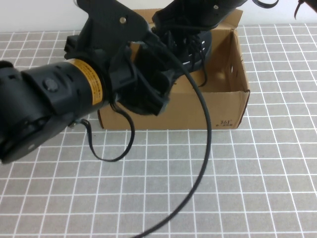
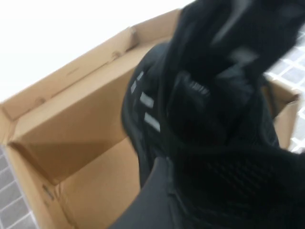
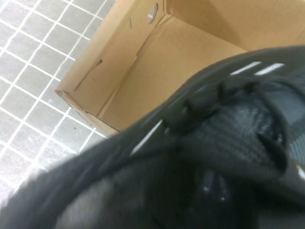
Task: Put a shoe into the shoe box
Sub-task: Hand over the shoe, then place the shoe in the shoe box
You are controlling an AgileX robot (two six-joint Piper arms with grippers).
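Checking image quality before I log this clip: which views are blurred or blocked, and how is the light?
High view: sharp, evenly lit, but the left arm hides the left gripper and much of the shoe box. Left wrist view: the shoe is blurred, backdrop washed out white. Right wrist view: the right gripper is unseen behind the soft, close shoe; the cardboard stays fairly crisp.

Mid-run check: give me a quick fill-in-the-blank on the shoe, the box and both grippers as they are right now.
1. The black sneaker hangs above the open ____ shoe box.
2. The right gripper is ____ on the sneaker.
3. The left gripper, near the box's front wall, is ____ and holds nothing.
4. The table has a white ____ pattern.

Missing words: cardboard; shut; open; grid
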